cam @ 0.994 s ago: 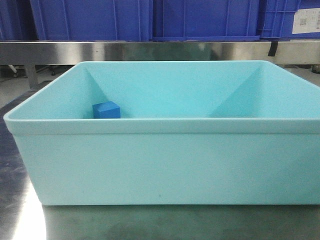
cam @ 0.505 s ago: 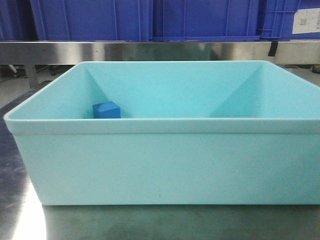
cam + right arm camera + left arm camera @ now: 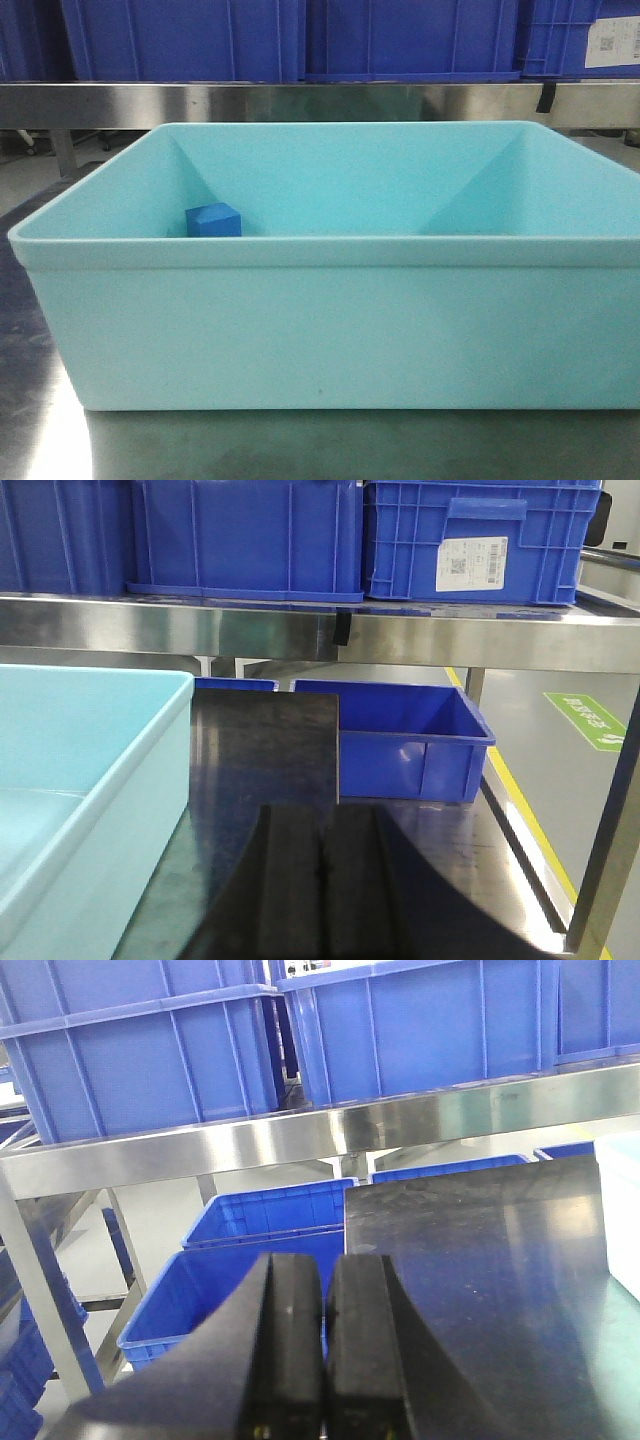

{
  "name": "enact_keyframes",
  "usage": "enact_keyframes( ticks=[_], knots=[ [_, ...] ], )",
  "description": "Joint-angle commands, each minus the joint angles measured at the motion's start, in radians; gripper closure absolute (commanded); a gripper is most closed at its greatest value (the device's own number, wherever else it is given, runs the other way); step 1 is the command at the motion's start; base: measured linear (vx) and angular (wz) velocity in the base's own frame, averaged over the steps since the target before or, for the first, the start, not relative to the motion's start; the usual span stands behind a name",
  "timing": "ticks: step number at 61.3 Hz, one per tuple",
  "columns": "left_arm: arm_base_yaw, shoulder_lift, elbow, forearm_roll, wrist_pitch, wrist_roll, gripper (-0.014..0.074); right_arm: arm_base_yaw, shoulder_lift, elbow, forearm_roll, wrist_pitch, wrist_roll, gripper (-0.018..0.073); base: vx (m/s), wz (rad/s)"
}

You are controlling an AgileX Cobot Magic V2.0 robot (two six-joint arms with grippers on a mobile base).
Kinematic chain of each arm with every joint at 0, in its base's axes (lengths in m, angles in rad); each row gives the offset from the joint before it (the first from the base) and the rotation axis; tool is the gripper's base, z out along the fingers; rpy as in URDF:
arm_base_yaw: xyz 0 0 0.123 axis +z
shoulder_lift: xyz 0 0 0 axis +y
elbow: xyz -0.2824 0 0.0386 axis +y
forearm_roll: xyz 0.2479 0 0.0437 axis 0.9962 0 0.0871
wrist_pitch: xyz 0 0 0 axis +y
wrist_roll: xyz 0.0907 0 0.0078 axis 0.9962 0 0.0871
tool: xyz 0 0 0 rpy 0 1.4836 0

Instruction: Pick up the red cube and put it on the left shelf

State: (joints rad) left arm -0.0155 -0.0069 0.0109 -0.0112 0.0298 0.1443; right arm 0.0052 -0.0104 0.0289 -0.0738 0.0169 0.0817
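Observation:
No red cube shows in any view. A small blue cube [image 3: 213, 220] sits inside the pale turquoise tub [image 3: 330, 320], near its far left corner. The steel shelf rail [image 3: 320, 103] runs behind the tub with dark-blue crates [image 3: 180, 40] on it; it also shows in the left wrist view [image 3: 300, 1135]. My left gripper [image 3: 325, 1270] is shut and empty, above the dark table's left edge. My right gripper [image 3: 320, 825] is shut and empty, low over the table to the right of the tub [image 3: 90, 780].
Blue crates [image 3: 240, 1260] stand on the floor left of the dark table [image 3: 480, 1260]. Another blue crate [image 3: 410, 745] stands beyond the table's far right edge. A steel rack post [image 3: 610, 860] rises at the right. Labelled crates [image 3: 470, 540] sit on the shelf.

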Motion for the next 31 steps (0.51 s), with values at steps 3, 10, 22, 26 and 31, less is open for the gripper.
enact_keyframes(
  ticks=[3,10,22,26,31],
  knots=[
    [-0.005,0.007,0.022,-0.005,-0.091,0.001,0.0491,-0.005,-0.017,-0.024,-0.005,-0.116,-0.003,0.0506,0.00,0.00],
    [-0.005,0.007,0.022,-0.005,-0.091,0.001,0.0491,-0.005,-0.017,-0.024,-0.005,-0.119,-0.003,0.0506,0.00,0.00],
    [-0.005,0.007,0.022,-0.005,-0.091,0.001,0.0491,-0.005,-0.017,-0.024,-0.005,-0.121,-0.003,0.0506,0.00,0.00],
    [-0.005,0.007,0.022,-0.005,-0.091,0.001,0.0491,-0.004,-0.017,-0.024,-0.005,-0.121,-0.003,0.0506,0.00,0.00],
    [-0.005,0.007,0.022,-0.005,-0.091,0.001,0.0491,0.003,-0.017,-0.024,-0.005,-0.126,-0.003,0.0506,0.00,0.00]
  ],
)
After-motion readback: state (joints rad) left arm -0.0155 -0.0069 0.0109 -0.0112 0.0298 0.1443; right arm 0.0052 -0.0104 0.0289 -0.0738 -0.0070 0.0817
